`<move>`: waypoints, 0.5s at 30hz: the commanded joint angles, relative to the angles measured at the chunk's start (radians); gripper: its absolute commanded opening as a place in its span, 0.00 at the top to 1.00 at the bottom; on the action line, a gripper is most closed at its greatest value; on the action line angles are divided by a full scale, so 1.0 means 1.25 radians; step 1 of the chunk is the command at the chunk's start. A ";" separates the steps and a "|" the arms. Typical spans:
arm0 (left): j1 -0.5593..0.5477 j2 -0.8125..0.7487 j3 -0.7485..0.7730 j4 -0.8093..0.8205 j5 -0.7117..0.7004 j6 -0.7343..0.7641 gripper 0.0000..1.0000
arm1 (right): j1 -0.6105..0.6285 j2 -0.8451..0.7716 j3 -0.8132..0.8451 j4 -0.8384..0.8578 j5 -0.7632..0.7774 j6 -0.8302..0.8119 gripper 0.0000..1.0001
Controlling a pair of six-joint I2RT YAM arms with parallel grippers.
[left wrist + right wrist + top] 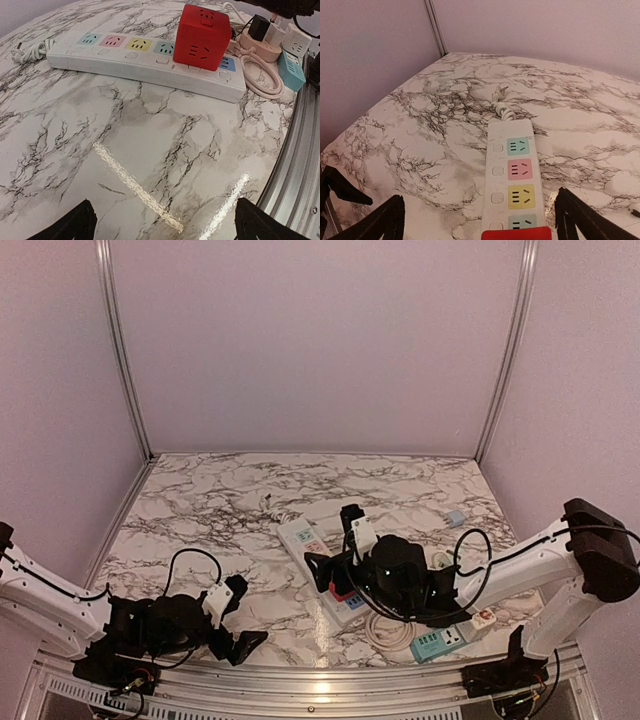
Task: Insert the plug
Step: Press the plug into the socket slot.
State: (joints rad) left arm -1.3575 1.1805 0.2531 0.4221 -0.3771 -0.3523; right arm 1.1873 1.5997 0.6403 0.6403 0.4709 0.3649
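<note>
Nearest the arms, a metal rail (320,680) ran along the table's (200,510) near edge. The left gripper (243,618) hung low by the near-left corner, jaws spread wide with nothing between them. Its wrist view showed just bare marble under the fingertips (75,225), so there was decent room on that side.

The near-right corner was crowded. A teal power block (435,642) lay close to the rail, with a pink round strip (260,47) just beside it carrying a black adapter (258,26) and a white one.

Toward the middle lay the white power strip (305,540), running diagonally with its near end by the clutter. The red cube plug (202,37) stood upright on it at that near end. It sat just past the green socket (163,47), with a bit of blue socket (227,64) showing on its other side. I couldn't tell if its pins were fully in. The light blue, pink and yellow sockets had nothing plugged in.

The right gripper (335,540) hovered over the strip, jaws wide too and gripping nothing, the cube at the bottom edge of its wrist view. The strip's cord (502,107) was coiled at its far end. Beyond that was open marble up to the back wall, plus a small pale blue thing (456,517) toward the right edge.
</note>
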 commanded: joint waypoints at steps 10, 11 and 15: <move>-0.048 -0.032 -0.136 0.223 -0.083 -0.004 0.01 | 0.006 0.061 0.040 -0.161 0.264 0.036 0.01; -0.056 -0.020 -0.136 0.237 -0.090 -0.002 0.01 | 0.005 0.089 0.035 -0.162 0.273 0.051 0.02; -0.080 0.038 -0.124 0.260 -0.106 0.010 0.01 | 0.000 0.191 0.056 -0.204 0.290 0.108 0.01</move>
State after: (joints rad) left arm -1.4292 1.1725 0.0910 0.6693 -0.4664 -0.3550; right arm 1.1912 1.7344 0.7021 0.5236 0.7776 0.4339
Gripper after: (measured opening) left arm 0.988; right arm 0.986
